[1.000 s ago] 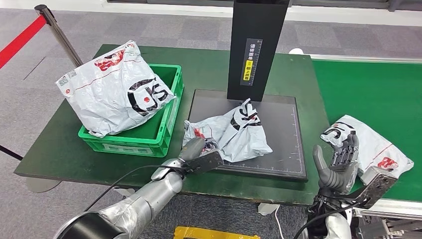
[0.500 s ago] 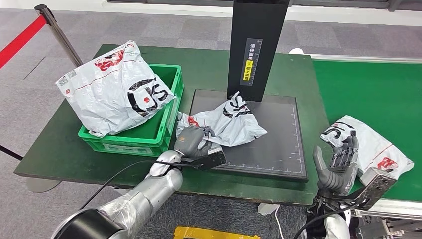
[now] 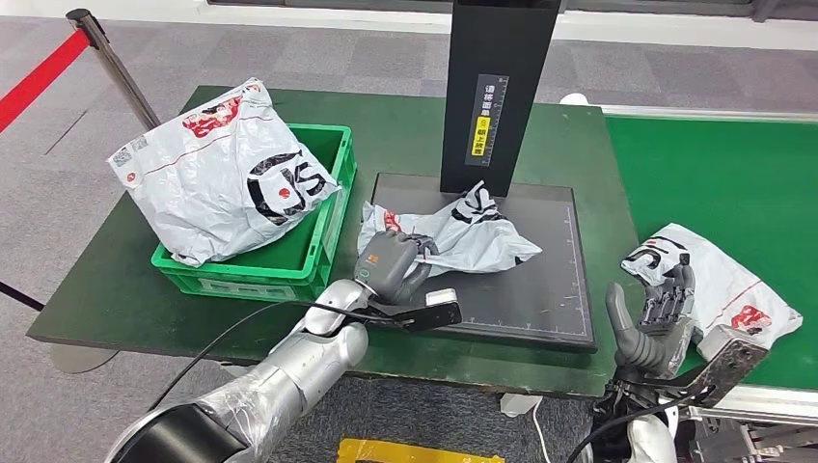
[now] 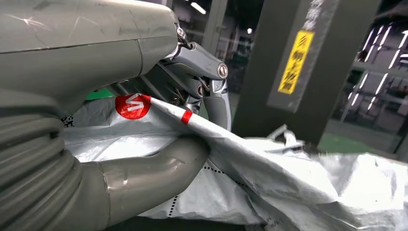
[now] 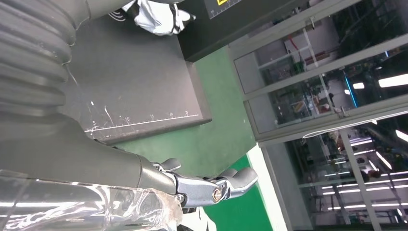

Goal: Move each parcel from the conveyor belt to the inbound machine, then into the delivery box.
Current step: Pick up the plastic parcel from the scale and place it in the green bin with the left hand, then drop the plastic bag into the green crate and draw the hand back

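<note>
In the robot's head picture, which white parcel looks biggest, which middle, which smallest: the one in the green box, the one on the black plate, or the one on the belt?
1. Parcel in the green box, clearly biggest.
2. Parcel on the black plate and parcel on the belt: they look alike, so no ranking.

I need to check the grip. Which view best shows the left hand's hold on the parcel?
The left wrist view: the left hand pinches a fold of the parcel between thumb and fingers. The head view shows the hand's back. The right wrist view shows a corner of the parcel.

a crate [image 3: 328, 253] sits on the table [image 3: 106, 289], left of the scanner plate [image 3: 540, 289], with a parcel [image 3: 222, 174] in it. a second parcel [image 3: 463, 236] lies on the plate before the post [image 3: 497, 87]. a third parcel [image 3: 723, 280] lies on the belt [image 3: 733, 174], right.
</note>
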Robot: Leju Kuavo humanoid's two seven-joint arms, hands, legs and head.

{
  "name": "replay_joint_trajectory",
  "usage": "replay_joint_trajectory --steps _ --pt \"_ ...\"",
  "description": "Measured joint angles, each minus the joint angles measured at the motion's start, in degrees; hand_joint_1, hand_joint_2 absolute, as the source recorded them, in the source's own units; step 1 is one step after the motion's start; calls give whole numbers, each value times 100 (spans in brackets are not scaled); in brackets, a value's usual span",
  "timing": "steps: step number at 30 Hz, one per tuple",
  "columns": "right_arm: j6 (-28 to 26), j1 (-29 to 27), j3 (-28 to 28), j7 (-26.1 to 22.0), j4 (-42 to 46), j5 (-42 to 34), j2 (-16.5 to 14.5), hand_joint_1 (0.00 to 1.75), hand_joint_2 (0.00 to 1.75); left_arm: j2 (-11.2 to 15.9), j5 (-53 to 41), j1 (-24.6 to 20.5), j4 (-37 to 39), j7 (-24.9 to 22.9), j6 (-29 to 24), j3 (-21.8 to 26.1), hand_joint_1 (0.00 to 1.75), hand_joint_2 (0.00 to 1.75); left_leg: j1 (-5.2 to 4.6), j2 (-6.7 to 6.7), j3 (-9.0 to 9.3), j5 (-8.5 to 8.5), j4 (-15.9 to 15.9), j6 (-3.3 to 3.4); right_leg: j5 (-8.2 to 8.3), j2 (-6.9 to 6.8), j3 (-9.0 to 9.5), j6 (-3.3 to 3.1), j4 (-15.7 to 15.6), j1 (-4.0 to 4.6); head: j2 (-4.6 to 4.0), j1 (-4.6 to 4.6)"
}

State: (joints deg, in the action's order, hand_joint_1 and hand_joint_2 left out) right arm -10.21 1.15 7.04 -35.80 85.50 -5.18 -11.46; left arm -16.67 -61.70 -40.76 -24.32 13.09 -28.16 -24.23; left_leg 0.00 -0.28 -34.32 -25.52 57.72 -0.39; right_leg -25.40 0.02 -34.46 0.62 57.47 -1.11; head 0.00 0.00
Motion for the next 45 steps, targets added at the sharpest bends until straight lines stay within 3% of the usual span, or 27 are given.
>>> replay_joint_trajectory --steps 11,21,25,29,32,38,45 --pt "-7 -50 2 -2 2 7 -8 0 175 -126 -1219 -144 -960 -832 391 -571 175 175 0 0 0 0 0 0 0 1 -1 0 0 0 0 0" --pt "-4 -97 5 -4 0 26 -8 0 175 -7 -1915 -307 -1664 -1376 546 -1000 175 175 0 0 -1 0 0 0 0 1 -1 0 0 1 0 1" --pt "-10 -156 24 -31 0 9 -8 0 175 224 -2318 -245 -2254 -1681 615 -1060 175 175 1 1 -1 0 0 0 0 3 -1 0 1 2 0 0" --pt "-42 -243 33 -78 -9 -48 4 0 175 650 -2667 -144 -2971 -1994 655 -1012 175 175 4 2 0 0 -2 -1 -1 6 -2 -1 3 4 0 0" --pt "-91 -276 33 -117 -43 -103 30 0 175 949 -2685 -95 -3221 -1964 500 -808 175 175 7 2 1 3 -2 -5 -1 5 -2 -2 3 7 0 -1" --pt "-118 -294 33 -122 -89 -123 53 0 175 1153 -2731 -1 -3417 -1917 438 -580 175 175 7 -1 -1 4 -2 -6 0 0 1 -1 3 6 0 0" --pt "-145 -290 33 -113 -140 -199 68 0 175 1430 -2773 19 -3438 -2393 199 -429 175 175 8 0 -1 4 -2 -6 0 2 0 -2 4 8 0 0"
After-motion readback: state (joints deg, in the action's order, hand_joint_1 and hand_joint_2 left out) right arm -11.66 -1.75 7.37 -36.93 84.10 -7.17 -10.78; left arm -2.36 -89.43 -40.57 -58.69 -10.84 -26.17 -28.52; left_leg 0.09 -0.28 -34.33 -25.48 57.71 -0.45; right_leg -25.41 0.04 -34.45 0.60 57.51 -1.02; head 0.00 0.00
